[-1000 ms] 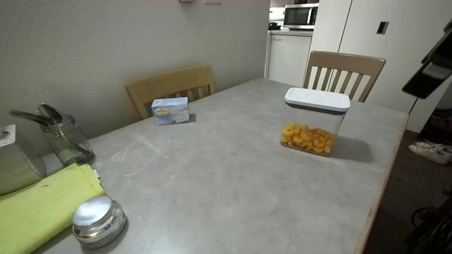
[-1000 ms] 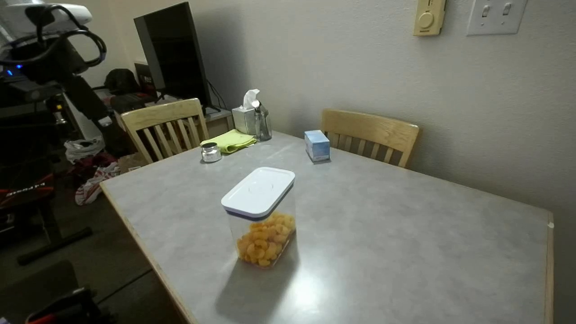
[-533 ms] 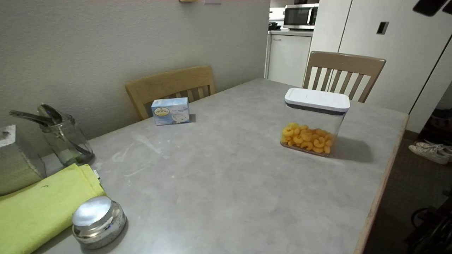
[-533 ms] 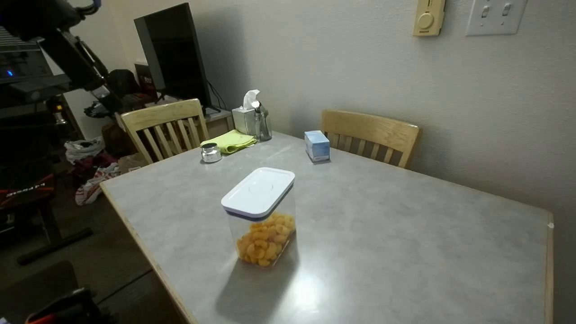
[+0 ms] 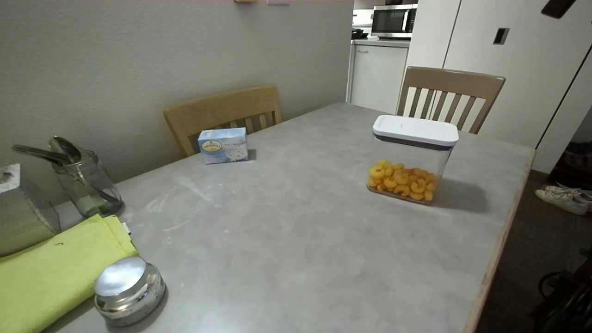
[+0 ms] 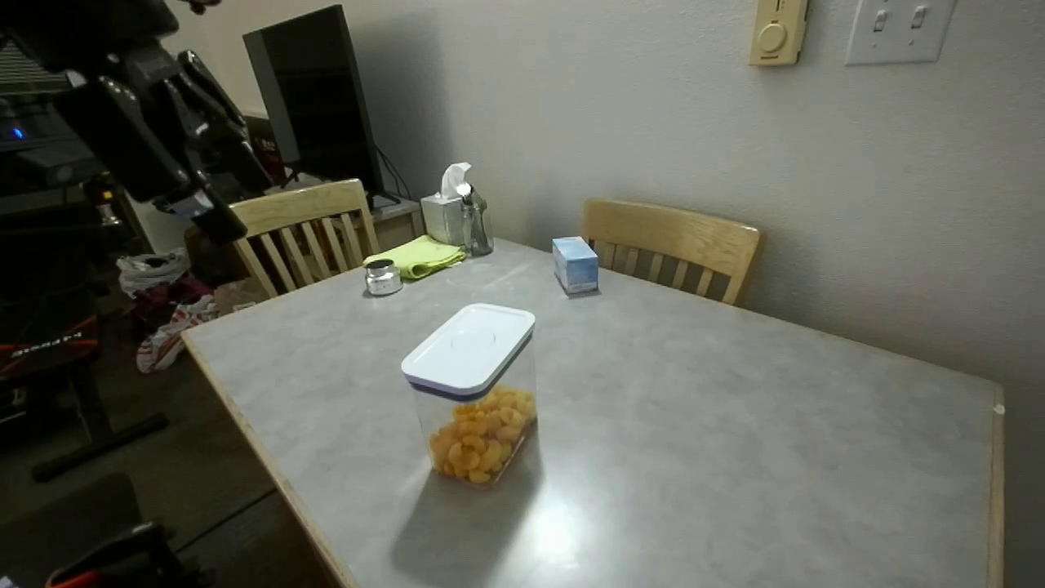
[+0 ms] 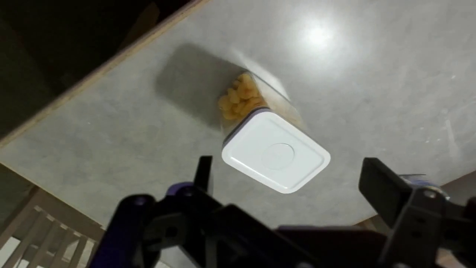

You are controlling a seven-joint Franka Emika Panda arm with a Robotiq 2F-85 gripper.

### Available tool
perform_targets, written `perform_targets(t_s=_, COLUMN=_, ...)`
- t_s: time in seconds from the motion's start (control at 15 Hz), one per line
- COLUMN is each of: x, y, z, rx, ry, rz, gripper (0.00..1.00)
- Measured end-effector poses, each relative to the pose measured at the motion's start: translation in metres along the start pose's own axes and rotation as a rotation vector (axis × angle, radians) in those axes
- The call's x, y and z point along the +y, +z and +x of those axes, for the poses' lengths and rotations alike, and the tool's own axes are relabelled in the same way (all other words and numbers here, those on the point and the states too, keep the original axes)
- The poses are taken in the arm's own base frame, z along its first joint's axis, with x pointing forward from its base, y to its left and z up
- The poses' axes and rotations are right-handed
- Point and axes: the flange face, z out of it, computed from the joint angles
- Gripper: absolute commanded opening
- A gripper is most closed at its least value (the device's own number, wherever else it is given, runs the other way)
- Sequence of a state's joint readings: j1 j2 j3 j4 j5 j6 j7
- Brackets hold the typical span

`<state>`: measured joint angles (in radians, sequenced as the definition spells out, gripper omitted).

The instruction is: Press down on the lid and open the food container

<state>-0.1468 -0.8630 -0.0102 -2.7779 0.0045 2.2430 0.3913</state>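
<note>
The food container (image 5: 407, 172) stands upright on the table with orange-yellow snack pieces inside. It shows in both exterior views (image 6: 483, 433) and in the wrist view (image 7: 241, 97). Its white lid (image 5: 416, 129) sits on top, with a round button outline in the middle, in both exterior views (image 6: 469, 353) and in the wrist view (image 7: 256, 150). My gripper (image 7: 288, 162) is open and empty, its fingers wide apart, with the lid between and beyond them in the wrist view. In an exterior view the gripper (image 6: 235, 196) hangs at the upper left, apart from the container.
A blue-white tea box (image 5: 224, 146) stands near the wall-side edge. A round metal tin (image 5: 129, 291), yellow cloth (image 5: 64, 273), glass jar with cutlery (image 5: 90, 185) and tissue box (image 5: 23, 208) are at the far end from the container. Chairs (image 6: 669, 245) stand around the table (image 6: 694, 408).
My gripper has risen and turned, and looks larger in an exterior view; both fingers now show there. Only a fingertip remains at another view's top right. The container and lid have not moved.
</note>
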Motion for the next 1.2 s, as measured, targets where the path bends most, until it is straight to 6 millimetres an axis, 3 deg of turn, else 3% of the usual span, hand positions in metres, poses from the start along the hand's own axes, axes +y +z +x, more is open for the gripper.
perform_targets(t_s=0.4, x=0.041, y=0.053, z=0.028, rx=-0.055, ry=0.127, rz=-0.024, gripper=1.0)
perform_targets(t_s=1.2, x=0.039, y=0.043, z=0.033, rx=-0.036, ry=0.083, rz=-0.009, gripper=1.0)
